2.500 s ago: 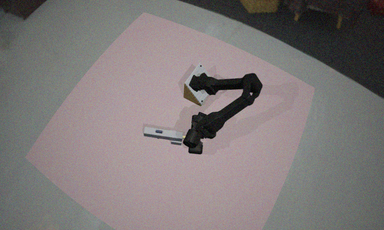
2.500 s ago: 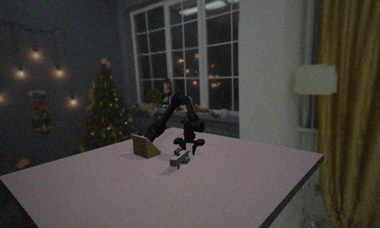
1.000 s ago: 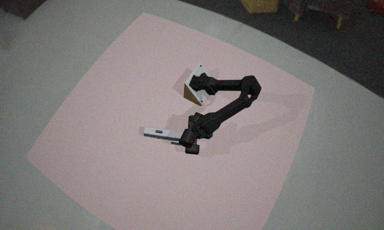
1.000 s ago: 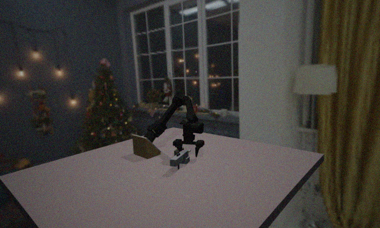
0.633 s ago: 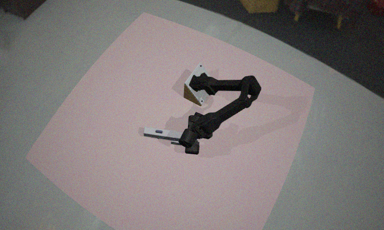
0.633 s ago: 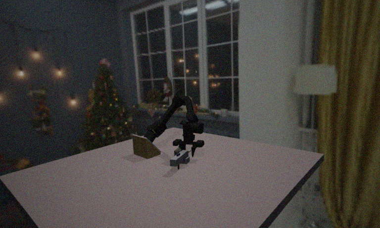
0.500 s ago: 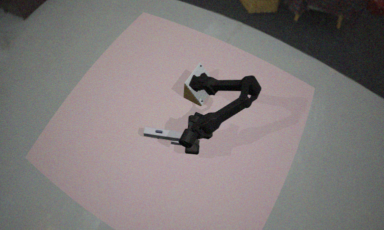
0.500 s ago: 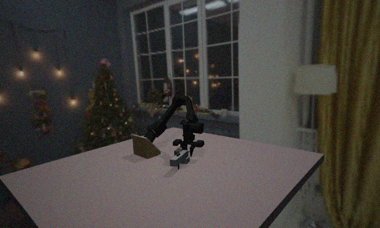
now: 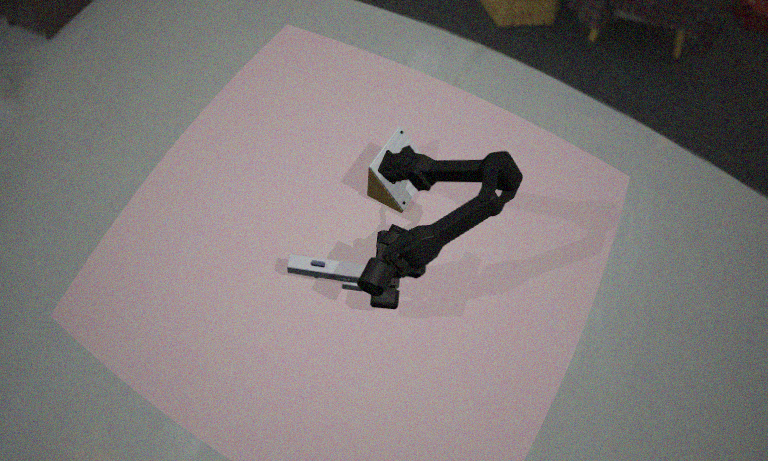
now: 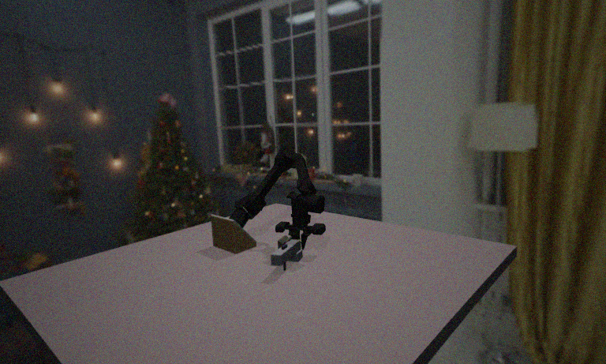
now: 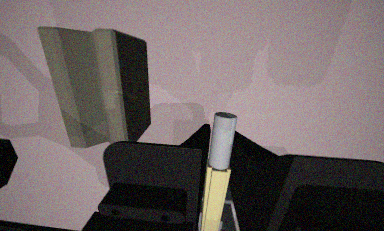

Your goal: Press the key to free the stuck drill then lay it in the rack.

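My gripper (image 10: 298, 241) (image 11: 214, 129) points down, shut on the drill at the end of the long housing. The drill (image 11: 216, 193) shows in the wrist view as a yellow bar with a grey round end standing up between the dark fingers. The light grey housing (image 9: 342, 269) (image 10: 278, 257) lies level. The key (image 9: 317, 262) is a small dark blue-grey piece in its top; a thin dark pin shows beneath the housing in the exterior view. The rack (image 11: 90, 86), a tan-grey block with a V-shaped groove, stands beside the drill. The arm hides the drill in the top view.
The arm's wedge-shaped base mount (image 9: 385, 192) (image 10: 230, 234), with a white top and brown sides, stands behind the housing. The arm bends up and over from it. All stand on a pink square top (image 9: 226, 167) (image 10: 178, 298).
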